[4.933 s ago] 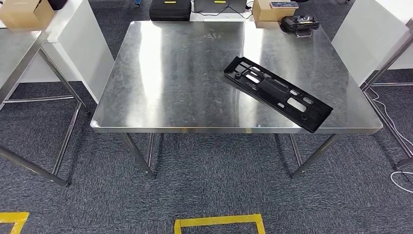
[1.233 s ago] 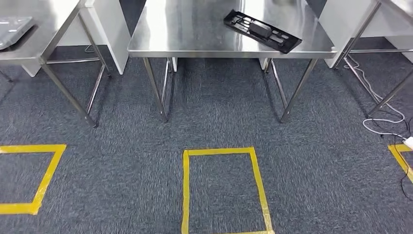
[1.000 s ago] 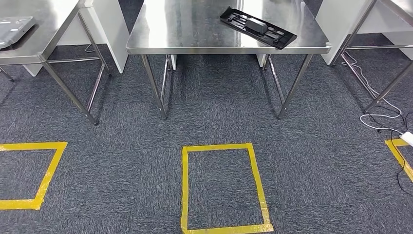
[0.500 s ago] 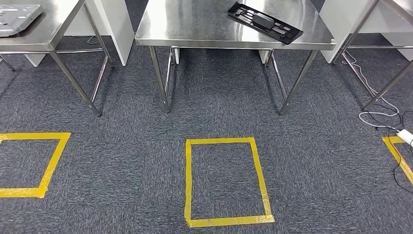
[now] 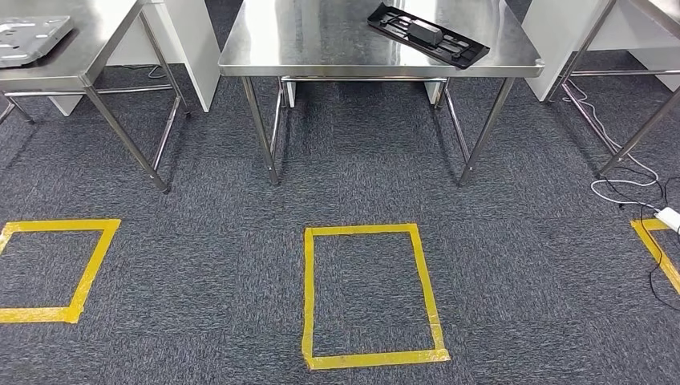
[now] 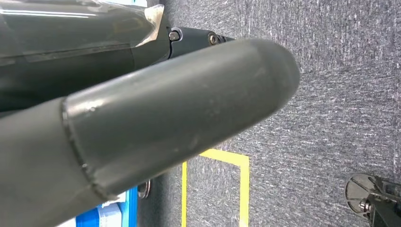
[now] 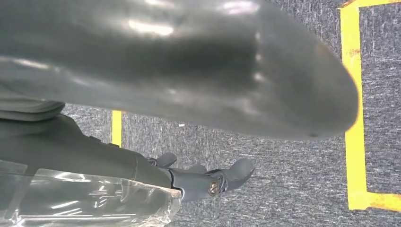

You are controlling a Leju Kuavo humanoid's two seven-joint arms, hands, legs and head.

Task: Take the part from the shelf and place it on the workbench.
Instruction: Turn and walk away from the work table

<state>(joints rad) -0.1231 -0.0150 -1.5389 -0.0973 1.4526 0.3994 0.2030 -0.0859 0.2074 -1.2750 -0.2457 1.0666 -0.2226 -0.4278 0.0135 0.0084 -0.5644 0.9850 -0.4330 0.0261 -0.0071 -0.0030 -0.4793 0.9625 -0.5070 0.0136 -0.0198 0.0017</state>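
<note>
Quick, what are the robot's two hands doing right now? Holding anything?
Left hand: nothing held that I can see; open or closed cannot be told.
Right hand: holds nothing, fingers apart, so open.

I see robot test lab/workshop — steel workbenches (image 5: 321,48), yellow tape squares (image 5: 370,295) on grey carpet (image 5: 521,265), loose cables (image 5: 633,188).

Yellow tape rectangle (image 5: 373,297) on grey carpet (image 5: 521,265), second tape outline (image 5: 56,269) alongside, side table (image 5: 76,60) holding grey plate (image 5: 28,38), white cable (image 5: 621,188) on floor
</note>
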